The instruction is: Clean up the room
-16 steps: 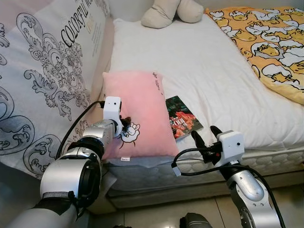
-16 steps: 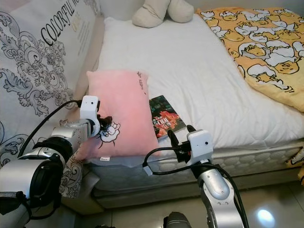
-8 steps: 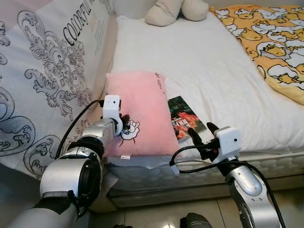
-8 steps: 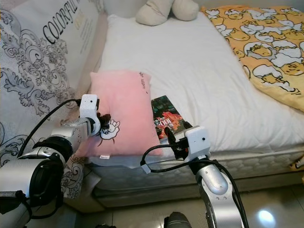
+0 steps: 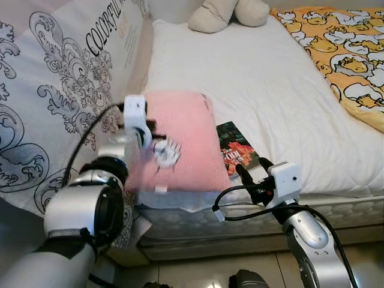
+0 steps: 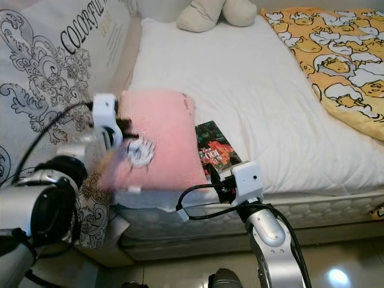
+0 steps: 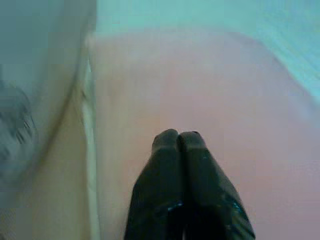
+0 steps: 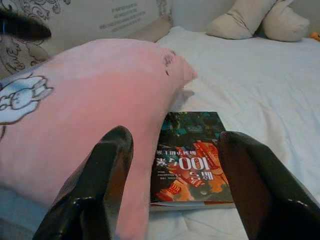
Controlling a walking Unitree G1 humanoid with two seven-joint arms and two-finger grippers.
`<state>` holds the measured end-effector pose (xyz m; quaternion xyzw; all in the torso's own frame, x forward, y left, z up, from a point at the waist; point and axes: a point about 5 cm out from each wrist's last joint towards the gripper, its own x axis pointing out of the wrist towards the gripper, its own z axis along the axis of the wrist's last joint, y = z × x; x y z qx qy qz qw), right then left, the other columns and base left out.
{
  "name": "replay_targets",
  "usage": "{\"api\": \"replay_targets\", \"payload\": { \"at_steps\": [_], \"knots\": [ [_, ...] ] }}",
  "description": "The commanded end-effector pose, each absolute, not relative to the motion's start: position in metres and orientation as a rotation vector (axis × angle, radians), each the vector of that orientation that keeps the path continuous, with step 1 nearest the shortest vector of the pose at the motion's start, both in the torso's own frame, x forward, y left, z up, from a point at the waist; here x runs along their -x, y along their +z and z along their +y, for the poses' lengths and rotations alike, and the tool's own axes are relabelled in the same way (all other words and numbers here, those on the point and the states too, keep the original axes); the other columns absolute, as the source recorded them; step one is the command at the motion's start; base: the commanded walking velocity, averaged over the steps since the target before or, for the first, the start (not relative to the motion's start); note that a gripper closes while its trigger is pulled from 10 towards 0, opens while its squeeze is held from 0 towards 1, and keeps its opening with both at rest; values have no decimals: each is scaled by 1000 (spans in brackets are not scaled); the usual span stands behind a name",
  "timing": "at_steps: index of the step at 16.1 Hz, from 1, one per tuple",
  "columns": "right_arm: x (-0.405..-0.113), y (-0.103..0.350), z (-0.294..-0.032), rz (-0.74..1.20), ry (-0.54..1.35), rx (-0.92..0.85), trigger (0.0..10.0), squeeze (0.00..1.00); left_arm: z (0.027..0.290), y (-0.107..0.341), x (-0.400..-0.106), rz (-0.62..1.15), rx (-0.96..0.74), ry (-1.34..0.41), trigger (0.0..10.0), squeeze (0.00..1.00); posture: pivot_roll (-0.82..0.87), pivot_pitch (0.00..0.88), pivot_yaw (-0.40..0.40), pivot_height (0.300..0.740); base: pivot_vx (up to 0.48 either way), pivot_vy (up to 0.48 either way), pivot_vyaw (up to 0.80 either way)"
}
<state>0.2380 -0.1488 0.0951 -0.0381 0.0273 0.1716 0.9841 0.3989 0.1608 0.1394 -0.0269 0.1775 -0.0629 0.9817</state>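
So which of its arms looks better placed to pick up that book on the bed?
Probably the right. Its gripper hovers at the book's near edge with fingers spread open, while the left gripper, fingers shut, is at the pink pillow.

We are in a bedroom of a home. A bed with a white sheet (image 5: 252, 78) takes up most of the frame, its quilted mattress edge (image 5: 354, 204) running along the lower right. A pink pillow (image 5: 180, 138) lies at the centre left, with a book (image 5: 235, 150) just beside it. A yellow blanket with a duck print (image 5: 348, 54) covers the upper right. A beige soft toy (image 5: 228, 13) sits at the top centre. A large cushion with black scroll pattern and lettering (image 5: 66, 90) fills the left side. Glossy floor tiles (image 6: 336, 264) show at the lower right.
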Motion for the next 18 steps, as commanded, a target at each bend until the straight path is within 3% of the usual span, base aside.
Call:
{"api": "replay_targets", "payload": {
  "at_steps": [1,4,5,6,7,9,11,15,18],
  "knots": [
    [-238,93,-146,69,360,60,10000,0,167,164,-407,269,9,-103,0,0,-262,4,97,704,0,0,0],
    [-240,91,-146,73,367,62,10000,0,171,179,-412,217,-35,-93,0,0,-253,1,95,704,0,0,0],
    [-240,91,-145,75,371,62,10000,0,171,174,-411,252,-83,-86,2314,0,-253,2,98,704,0,0,0],
    [-240,91,-144,76,371,51,10000,0,170,172,-410,252,-106,-85,10000,435,-254,4,99,704,0,0,0],
    [-240,92,-144,79,363,24,10000,0,169,175,-411,219,-149,-80,10000,1000,-256,4,101,704,0,0,0],
    [-243,100,-148,40,328,13,10000,0,159,181,-410,70,-298,-88,10000,1000,-259,4,108,704,0,0,0],
    [-243,100,-150,36,323,23,10000,0,159,181,-405,-56,-314,-29,10000,1000,-256,2,108,704,0,0,0],
    [-247,108,-154,-23,280,55,10000,0,138,151,-382,-145,-104,-67,10000,1000,-239,0,107,704,0,0,0],
    [-246,126,-168,-126,137,101,10000,0,116,162,-347,-320,-47,-118,10000,1000,-239,0,106,704,0,0,0]
  ]
}}
